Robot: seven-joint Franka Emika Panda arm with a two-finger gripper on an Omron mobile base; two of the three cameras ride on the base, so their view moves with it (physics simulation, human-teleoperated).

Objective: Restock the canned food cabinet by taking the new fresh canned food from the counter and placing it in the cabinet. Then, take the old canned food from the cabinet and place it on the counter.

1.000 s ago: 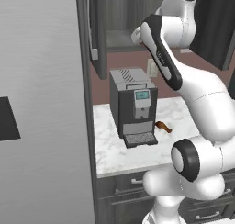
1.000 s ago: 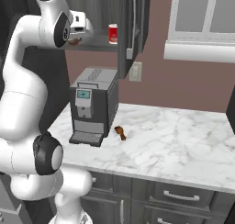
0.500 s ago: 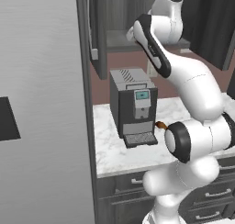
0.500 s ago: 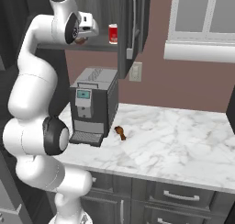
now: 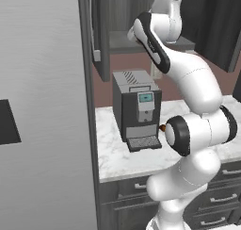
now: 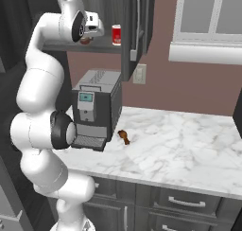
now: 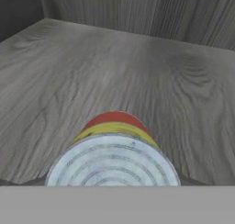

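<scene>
The white arm is raised high from its base, bent at the elbow and folded toward twelve o'clock, with the gripper (image 6: pixel 84 37) carried at shelf height and its jaws clamped around the yellow-and-red can (image 7: pixel 113 159).

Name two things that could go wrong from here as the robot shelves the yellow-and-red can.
1. The gripper holds the new can close to the old red can on the cabinet shelf; a sideways move might topple it.
2. Released above the shelf, the new can could tip or roll off.
</scene>
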